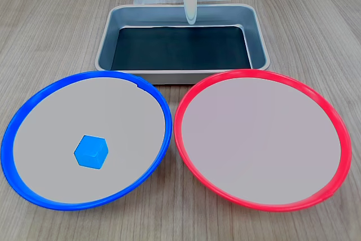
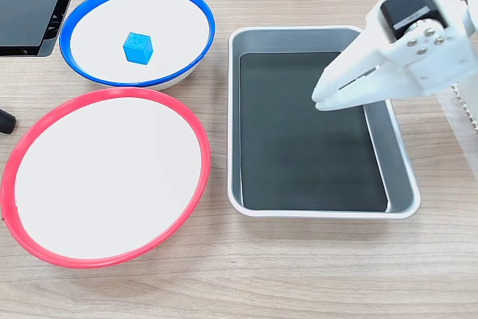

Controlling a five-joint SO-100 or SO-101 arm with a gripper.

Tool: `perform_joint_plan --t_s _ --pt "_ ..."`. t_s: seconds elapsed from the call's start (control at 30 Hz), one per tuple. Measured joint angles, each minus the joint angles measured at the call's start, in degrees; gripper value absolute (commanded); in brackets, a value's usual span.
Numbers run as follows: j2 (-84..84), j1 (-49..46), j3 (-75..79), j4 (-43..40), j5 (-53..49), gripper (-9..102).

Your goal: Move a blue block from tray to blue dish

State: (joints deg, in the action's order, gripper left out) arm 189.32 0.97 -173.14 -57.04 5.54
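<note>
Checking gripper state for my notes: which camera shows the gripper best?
The fixed view from the side: the gripper shows whole above the tray, fingers together. In the other fixed view only its white tip hangs at the tray's far wall.

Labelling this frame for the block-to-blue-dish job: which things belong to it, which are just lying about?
Job:
- block, lying in the blue dish
- blue dish
- tray, nothing in it
- gripper, fingers together over the tray, holding nothing

Lying about:
- red dish, nothing on it
- dark panel at the table edge
</note>
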Motion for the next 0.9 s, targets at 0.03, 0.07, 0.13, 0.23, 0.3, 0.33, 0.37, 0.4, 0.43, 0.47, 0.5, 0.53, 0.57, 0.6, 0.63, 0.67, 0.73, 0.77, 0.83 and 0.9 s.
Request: perform_joint_plan --t_s 0.03,0.07,0.13,0.23,0.3,0.33,0.37,0.4,0.43,0.47,0.5,0.53,0.57,0.6,0.63,0.67,0.73,0.77,0.83,0.9 --pt "0.0 -0.09 0.0 -0.09 0.0 0" --pt "0.0 -0.18 0.0 -0.09 0.0 0" --pt "0.0 -0.18 0.0 -0.09 0.0 3" --pt "0.0 -0.35 0.0 -0.09 0.0 0" --pt "0.0 -0.53 0.0 -0.09 0.0 0" --pt "0.0 -0.53 0.0 -0.09 0.0 0" --pt "0.0 -0.53 0.0 -0.09 0.0 0" --pt "0.0 -0.53 0.0 -0.09 0.0 0" --pt "0.0 -0.53 0.0 -0.09 0.0 0" --pt "0.0 -0.53 0.0 -0.09 0.0 0" --pt "0.0 -0.53 0.0 -0.09 0.0 0" --pt "0.0 -0.53 0.0 -0.09 0.0 0" --pt "0.0 -0.53 0.0 -0.09 0.0 0" --pt "0.0 -0.53 0.0 -0.09 0.0 0" --pt "0.0 -0.53 0.0 -0.09 0.0 0" --pt "0.0 -0.53 0.0 -0.09 0.0 0" --pt "0.0 -0.53 0.0 -0.09 0.0 0" --pt "0.0 -0.53 0.0 -0.09 0.0 0" --pt "0.0 -0.53 0.0 -0.09 0.0 0" --pt "0.0 -0.53 0.0 -0.09 0.0 0"
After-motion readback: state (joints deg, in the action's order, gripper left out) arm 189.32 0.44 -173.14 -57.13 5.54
